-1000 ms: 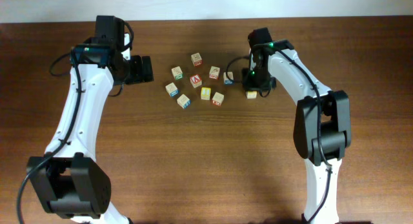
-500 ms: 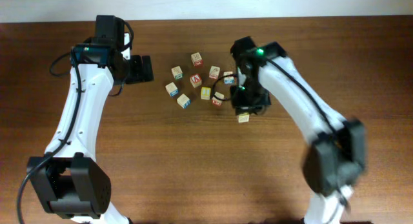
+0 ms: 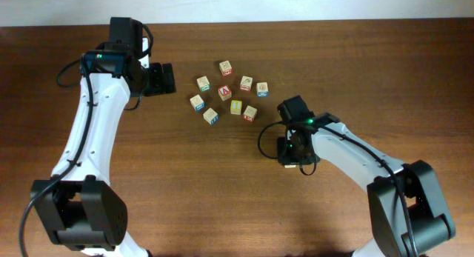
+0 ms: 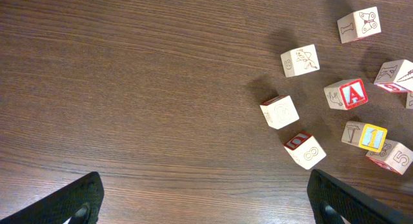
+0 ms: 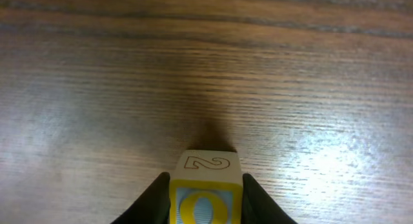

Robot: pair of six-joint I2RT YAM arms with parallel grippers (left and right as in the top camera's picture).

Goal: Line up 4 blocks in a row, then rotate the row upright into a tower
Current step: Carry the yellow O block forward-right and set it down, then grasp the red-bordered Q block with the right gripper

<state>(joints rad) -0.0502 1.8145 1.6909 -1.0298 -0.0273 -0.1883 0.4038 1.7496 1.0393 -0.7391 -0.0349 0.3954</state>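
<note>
A yellow-faced block [image 5: 206, 185], with a yellow O on its near face and a 2 on top, is seen upright between the fingers [image 5: 153, 201] of the right gripper [image 3: 292, 155]. Both of its sides are closely flanked by the fingers; whether it is gripped or merely bracketed cannot be told. In the overhead view this gripper is placed at about four o'clock from the other blocks [image 3: 224, 92], well apart from them, over the table [image 3: 185, 183]. The left gripper [image 3: 164, 78] is held wide with nothing between its fingers, at about ten o'clock of that cluster.
</note>
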